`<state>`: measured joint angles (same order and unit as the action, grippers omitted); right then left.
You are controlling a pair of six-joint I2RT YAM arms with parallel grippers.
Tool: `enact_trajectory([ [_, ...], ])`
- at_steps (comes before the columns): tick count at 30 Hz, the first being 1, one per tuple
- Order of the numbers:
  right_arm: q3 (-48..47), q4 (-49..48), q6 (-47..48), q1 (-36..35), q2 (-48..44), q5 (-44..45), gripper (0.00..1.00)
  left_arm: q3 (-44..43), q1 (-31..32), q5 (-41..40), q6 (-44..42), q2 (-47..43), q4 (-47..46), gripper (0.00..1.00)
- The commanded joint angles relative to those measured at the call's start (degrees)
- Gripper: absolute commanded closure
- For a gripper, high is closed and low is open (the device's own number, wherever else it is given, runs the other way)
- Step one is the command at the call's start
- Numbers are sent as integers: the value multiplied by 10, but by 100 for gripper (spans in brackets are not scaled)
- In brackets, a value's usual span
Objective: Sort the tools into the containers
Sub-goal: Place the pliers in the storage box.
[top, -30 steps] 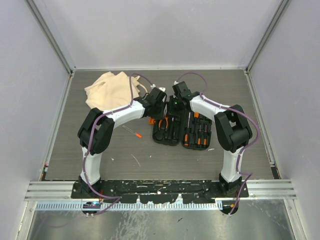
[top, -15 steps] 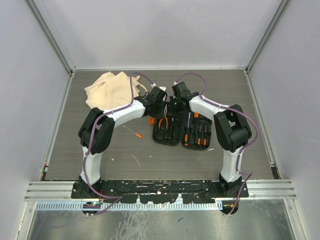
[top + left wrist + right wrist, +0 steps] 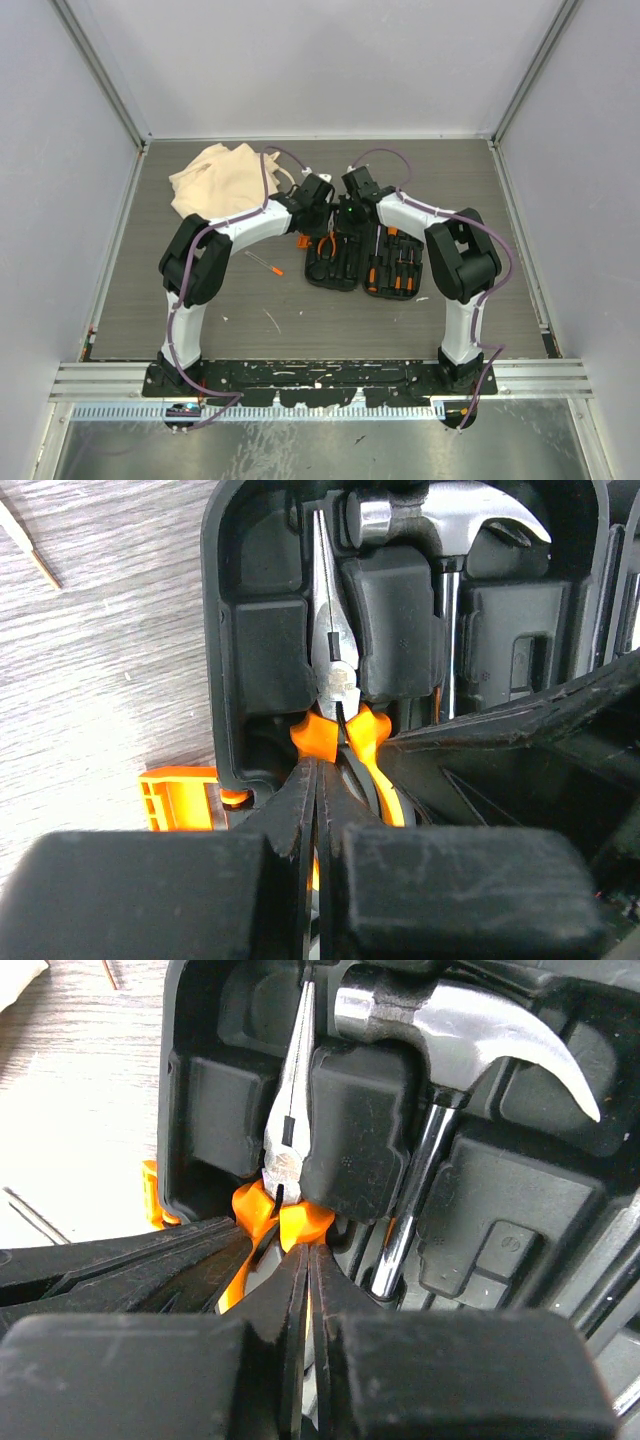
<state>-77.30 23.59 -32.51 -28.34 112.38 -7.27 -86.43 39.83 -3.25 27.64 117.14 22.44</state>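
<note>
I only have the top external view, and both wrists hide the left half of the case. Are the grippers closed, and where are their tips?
Observer: In the left wrist view, the left gripper is shut, its tips at the orange handles of the needle-nose pliers.
Operator: And the right one?
Observer: The right gripper is shut as well, with its tips at those same handles. I cannot tell whether either gripper actually pinches a handle.
Operator: Are the pliers out of their slot?
Observer: No. Their nose lies in a moulded recess of the case, beside the hammer.
</note>
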Motion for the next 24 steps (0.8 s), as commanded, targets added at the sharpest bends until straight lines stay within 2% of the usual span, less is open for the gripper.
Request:
enact_trajectory([
  [1, 42, 19, 3, -6, 33, 49, 91, 15, -1, 3, 4, 10, -5, 100],
  [8, 13, 9, 10, -6, -15, 34, 88, -30, -4, -3, -12, -45, 24, 99],
  [16, -18, -7, 10, 2, -91, 37, 80, -77, -34, -8, -21, -135, 63, 81],
  [19, -8, -27, 10, 6, -123, 32, 75, -59, -53, -22, -21, -172, 71, 76],
  [22, 16, -48, 15, 7, -158, 25, 71, -17, -78, -45, -14, -215, 76, 61],
  [24, 41, -66, 18, 7, -190, 33, 69, 19, -104, -38, -5, -246, 66, 57],
])
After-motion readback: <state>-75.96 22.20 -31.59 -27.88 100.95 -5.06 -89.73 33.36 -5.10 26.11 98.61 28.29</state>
